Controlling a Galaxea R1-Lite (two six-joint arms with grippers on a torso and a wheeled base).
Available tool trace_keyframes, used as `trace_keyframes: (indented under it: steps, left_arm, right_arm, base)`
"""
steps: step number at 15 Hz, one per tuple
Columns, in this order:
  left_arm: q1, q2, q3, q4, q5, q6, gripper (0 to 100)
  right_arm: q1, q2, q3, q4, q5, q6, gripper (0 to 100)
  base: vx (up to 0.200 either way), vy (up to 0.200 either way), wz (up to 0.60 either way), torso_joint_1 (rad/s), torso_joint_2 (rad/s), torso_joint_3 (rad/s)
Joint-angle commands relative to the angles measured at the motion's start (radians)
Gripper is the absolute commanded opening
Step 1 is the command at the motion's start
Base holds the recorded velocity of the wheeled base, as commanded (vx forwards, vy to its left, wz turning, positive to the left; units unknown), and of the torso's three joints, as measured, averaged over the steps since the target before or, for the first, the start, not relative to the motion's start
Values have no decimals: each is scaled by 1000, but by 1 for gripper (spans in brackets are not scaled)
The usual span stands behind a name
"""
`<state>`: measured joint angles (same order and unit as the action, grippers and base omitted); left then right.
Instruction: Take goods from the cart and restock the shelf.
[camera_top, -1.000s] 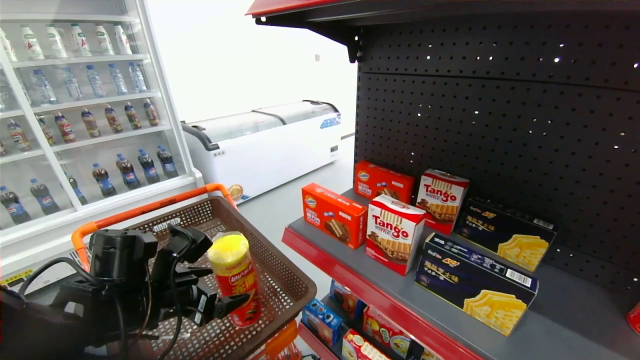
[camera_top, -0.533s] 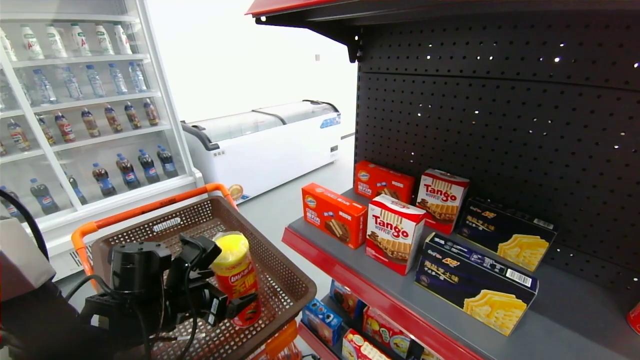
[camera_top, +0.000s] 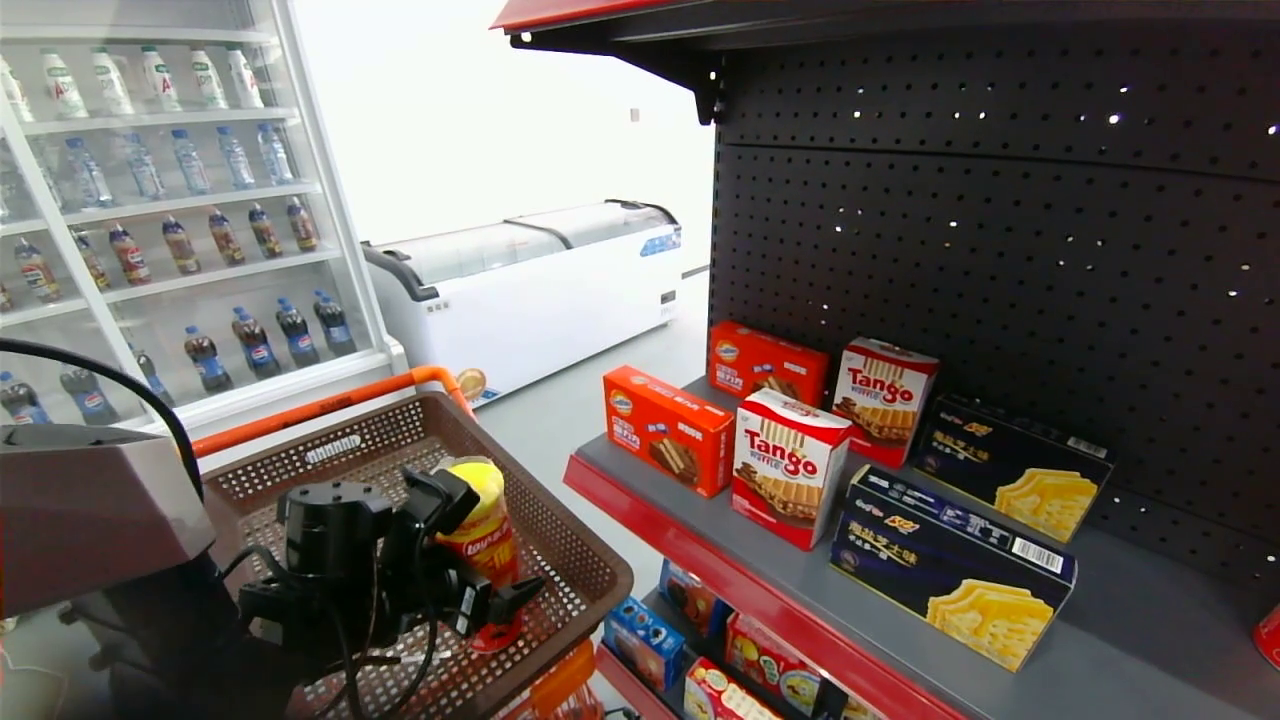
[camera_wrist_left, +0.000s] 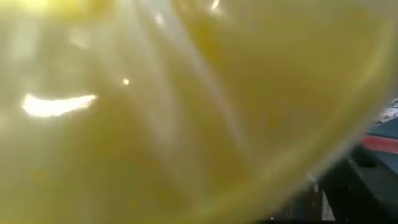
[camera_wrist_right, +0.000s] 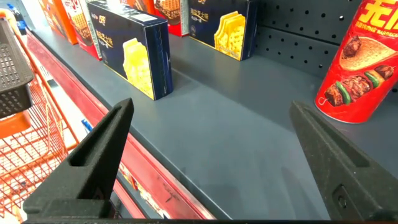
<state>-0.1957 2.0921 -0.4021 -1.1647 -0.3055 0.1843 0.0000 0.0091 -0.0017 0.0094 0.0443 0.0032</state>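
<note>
chip can (camera_top: 480, 540) sits upright inside the cart (camera_top: 570, 560), near the wall on the shelf (camera_top: 1130, 640) side. left pincer (camera_top: 497, 540) is open around the can's side, one finger high by the yellow lid, one low. can't tell if the can's base is clear of the cart floor. right pincer (camera_wrist_right: 211, 107) hangs wide and empty over the shelf, well apart from the cart, near a red can (camera_wrist_right: 357, 62).

risks as i read them:
- smooth round can to be held from the side, so it may slip or tilt on the lift
- base may clip the cart rim if it swings out low
- orange boxes (camera_top: 668, 428) sit at the shelf end nearest the cart. bare shelf lies farther off, past the navy boxes (camera_wrist_right: 134, 53), so a short reach knocks stock over
</note>
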Motion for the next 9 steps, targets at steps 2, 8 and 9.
trace_keyframes:
  steps: [2, 8, 9]
  left_arm:
    - [-1, 34, -35, -9, 0, -5, 0]
    - [-5, 28, -96, -13, 69, -5, 0]
    - [-13, 23, -101, -13, 129, -2, 0]
  right_arm:
    - [0, 2, 0, 0, 0, 0, 100]
    - [0, 2, 0, 0, 0, 0, 100]
    - [0, 2, 0, 0, 0, 0, 100]
  base:
    - [0, 0, 0, 0, 0, 0]
    - [0, 0, 0, 0, 0, 0]
    - [0, 0, 0, 0, 0, 0]
